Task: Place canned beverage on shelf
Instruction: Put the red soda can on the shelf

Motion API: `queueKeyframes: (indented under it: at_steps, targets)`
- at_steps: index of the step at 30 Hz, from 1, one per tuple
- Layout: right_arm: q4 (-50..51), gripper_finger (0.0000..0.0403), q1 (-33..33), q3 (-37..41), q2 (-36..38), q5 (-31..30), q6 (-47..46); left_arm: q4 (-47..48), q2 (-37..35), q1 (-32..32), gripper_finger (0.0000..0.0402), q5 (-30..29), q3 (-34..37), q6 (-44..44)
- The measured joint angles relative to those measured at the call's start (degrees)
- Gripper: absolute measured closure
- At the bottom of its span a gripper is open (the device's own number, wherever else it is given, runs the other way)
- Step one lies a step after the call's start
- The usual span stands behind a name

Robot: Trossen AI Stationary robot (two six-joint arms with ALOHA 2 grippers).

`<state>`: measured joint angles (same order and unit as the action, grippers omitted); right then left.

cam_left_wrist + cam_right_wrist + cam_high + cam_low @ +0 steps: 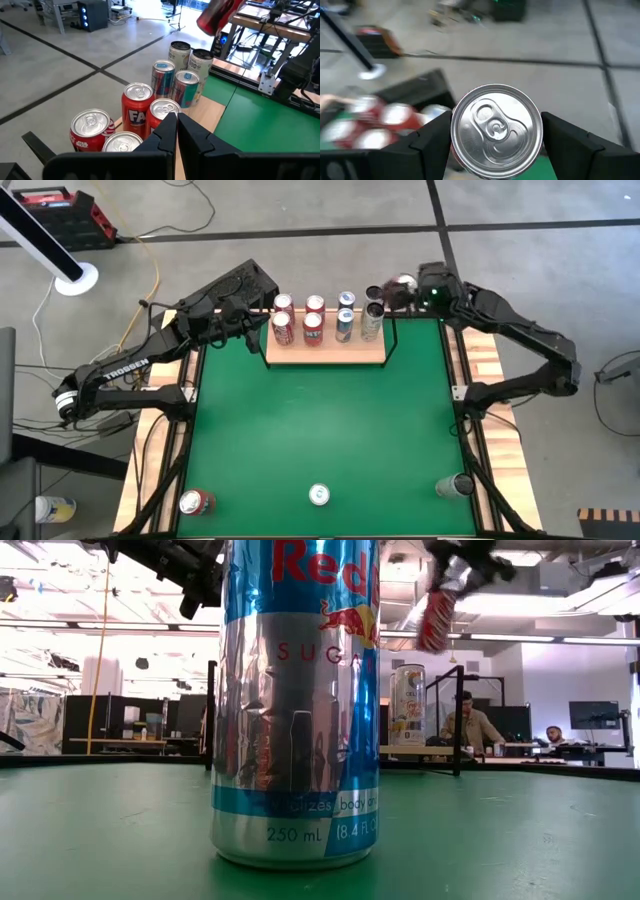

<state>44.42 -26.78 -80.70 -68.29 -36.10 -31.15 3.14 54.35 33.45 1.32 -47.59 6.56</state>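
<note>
Light-wood shelf [325,352] at the far edge of the green bench [320,430], carrying two red cans, a blue-and-silver can and a pale can, with more cans behind. Your right end effector [492,137] grips a red canned beverage [496,131] by its sides, raised just beyond the shelf's right end. Your left end effector [176,125] is closed and empty over the shelf's left end. Three cans stand along the near edge.

At the centre of your low view, a tall silver-and-blue can [296,700] read "Red", "SUGA", "250 mL" and "(8.4 FL". At the left of your high view, the left arm [125,367] bore "TROSSEN".
</note>
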Motion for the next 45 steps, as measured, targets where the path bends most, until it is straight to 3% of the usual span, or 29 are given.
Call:
queueKeyframes:
  at_steps: [9,19,31,45]
  targets:
    - [-4.1,0.0110,13.2,-17.7,-14.6,1.8,10.6,0.4,0.0,0.0,0.0402,0.0,0.0,-0.9]
    - [-3.9,0.0110,15.5,-33.1,-35.4,17.4,13.3,4.5,-0.2,0.0,0.0402,0.0,0.0,-3.8]
    - [-3.6,0.0110,15.3,-39.8,-50.5,23.2,11.1,9.0,-3.9,0.0,0.0402,0.0,0.0,-5.5]
    - [-3.0,0.0110,12.7,-40.5,-57.8,23.8,8.6,12.2,-4.9,0.0,0.0402,0.0,0.0,-6.4]
